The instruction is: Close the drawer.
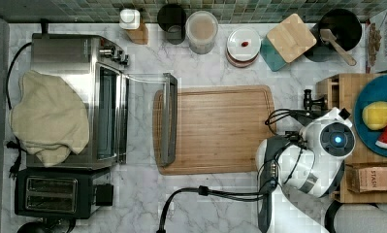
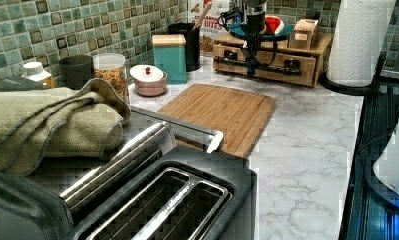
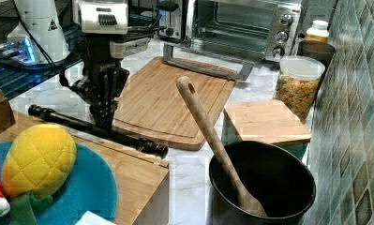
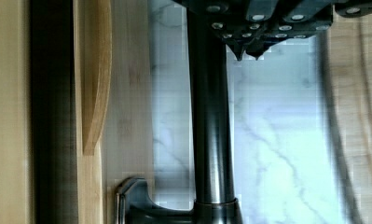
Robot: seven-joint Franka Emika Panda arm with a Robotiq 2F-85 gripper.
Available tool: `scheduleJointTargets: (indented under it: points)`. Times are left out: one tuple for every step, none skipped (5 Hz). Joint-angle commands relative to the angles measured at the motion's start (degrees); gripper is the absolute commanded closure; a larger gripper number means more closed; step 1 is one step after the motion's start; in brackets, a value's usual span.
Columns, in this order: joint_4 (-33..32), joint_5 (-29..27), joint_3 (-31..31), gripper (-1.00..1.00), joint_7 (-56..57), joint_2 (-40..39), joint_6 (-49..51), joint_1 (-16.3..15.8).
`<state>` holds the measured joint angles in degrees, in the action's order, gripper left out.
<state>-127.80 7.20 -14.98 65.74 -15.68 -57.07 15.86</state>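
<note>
The gripper, its two fingertips pressed together on nothing, hangs just beside the black bar handle of the light-wood drawer, whose front panel lies right behind this handle.

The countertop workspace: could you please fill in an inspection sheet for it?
Surface: marble counter, no spills seen.
Job's things: drawer in the wooden unit; its dark bar handle stands off the front.
Clutter: cutting board; toaster oven, door open over the board's edge; towel on the oven; toaster; jars along the wall.
Grippers: gripper shut, beside the bar handle.
Cables: black cable hanging from the robot arm above the counter.
Surroundings: tiled wall; paper towel roll.
</note>
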Motion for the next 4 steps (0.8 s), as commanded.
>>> scheduleJointTargets:
  points:
    - [17.1, 7.7, -9.5, 1.00, 7.2, -2.3, -0.8, 8.6]
    - [22.8, 7.0, -9.3, 1.00, 11.0, -5.4, 3.4, 9.5]
    - [21.0, 3.5, -7.6, 1.00, 16.0, -2.9, 7.5, 9.1]
    - [21.0, 2.9, -8.7, 1.00, 16.4, -3.1, 7.4, 8.0]
